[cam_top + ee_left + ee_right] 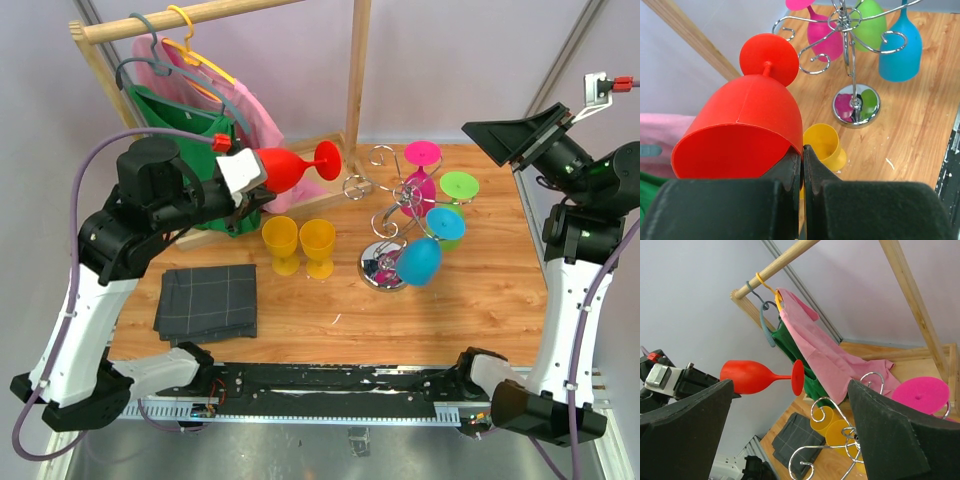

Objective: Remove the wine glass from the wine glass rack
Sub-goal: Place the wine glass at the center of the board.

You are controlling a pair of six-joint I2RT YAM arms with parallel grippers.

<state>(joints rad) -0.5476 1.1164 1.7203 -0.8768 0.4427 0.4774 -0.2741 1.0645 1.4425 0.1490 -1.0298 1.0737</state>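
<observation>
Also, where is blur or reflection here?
Left wrist view: the left gripper looks soft, and the mirrored base of the wine glass rack reflects pink and green. Right wrist view: the right gripper is dark and soft. Top view: evenly lit.

no readable text, label or number shows anywhere.

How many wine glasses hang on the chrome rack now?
3: the pink glass at the back, the green glass on the right, the blue glass in front. None looks hidden.
</observation>
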